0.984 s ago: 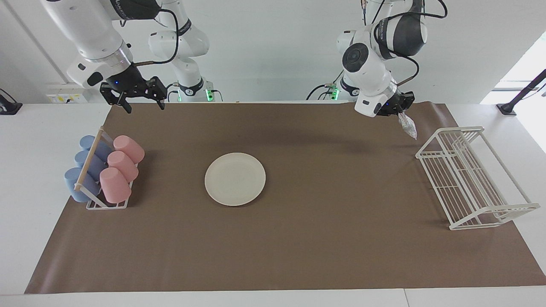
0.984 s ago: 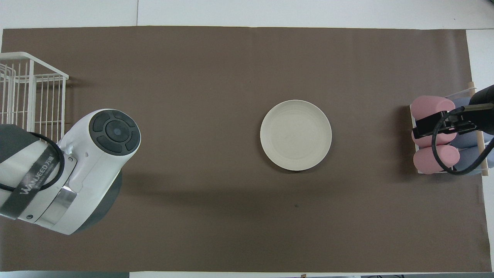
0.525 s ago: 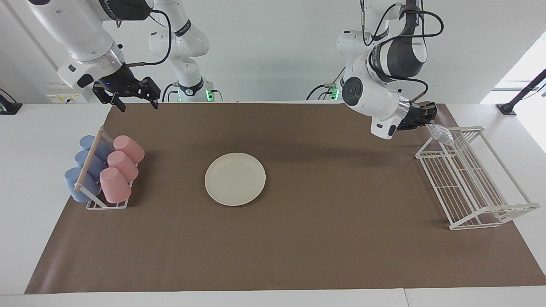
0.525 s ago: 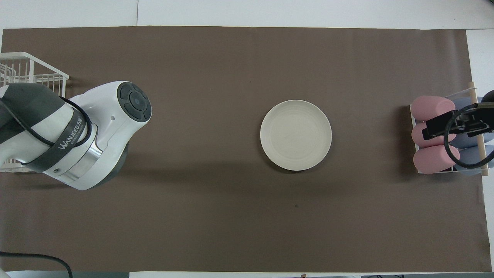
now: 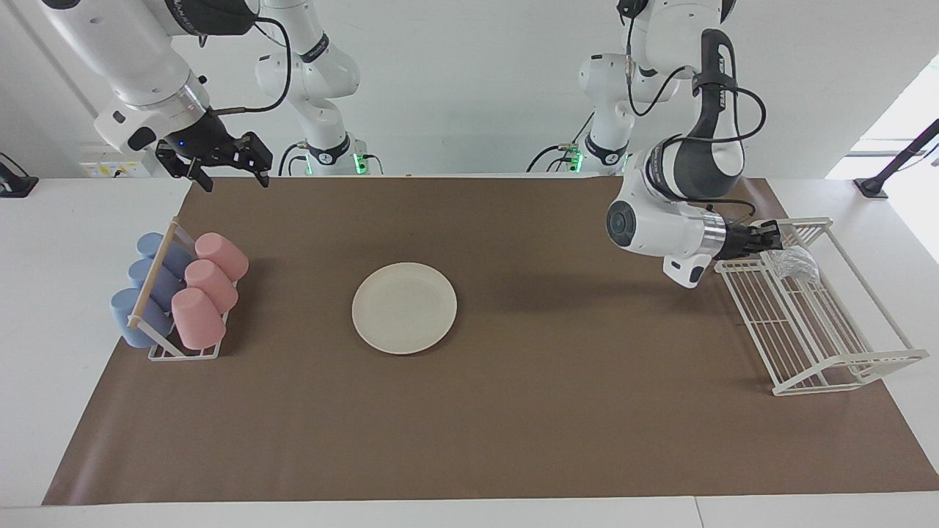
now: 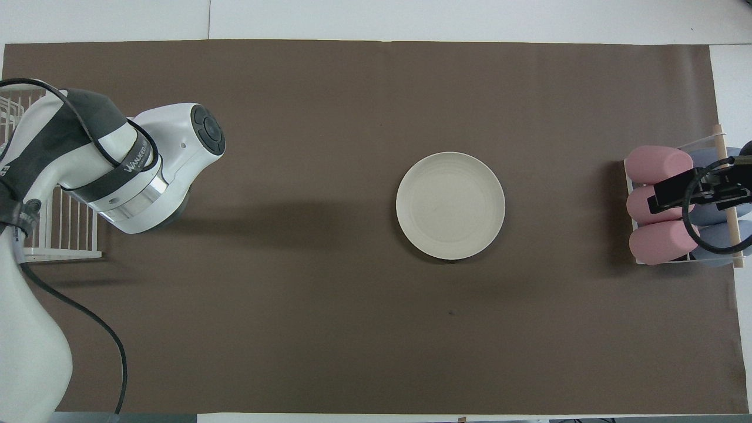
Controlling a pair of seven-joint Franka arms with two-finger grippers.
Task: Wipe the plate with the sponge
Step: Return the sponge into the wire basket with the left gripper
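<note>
Left arm bent low, forearm level, left gripper (image 5: 772,237) clamped on the sponge (image 5: 794,262) over the white wire rack (image 5: 843,359). Right gripper (image 5: 224,173) hangs spread and empty above the cup rack (image 5: 183,350). The plate (image 5: 404,308) lies mid-mat.

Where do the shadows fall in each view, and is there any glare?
Facing view: a soft shadow lies on the brown mat under the left arm; bright daylight washes out the window corner. Overhead view: a broad dim shadow band crosses the mat beside the plate; no glare.
</note>
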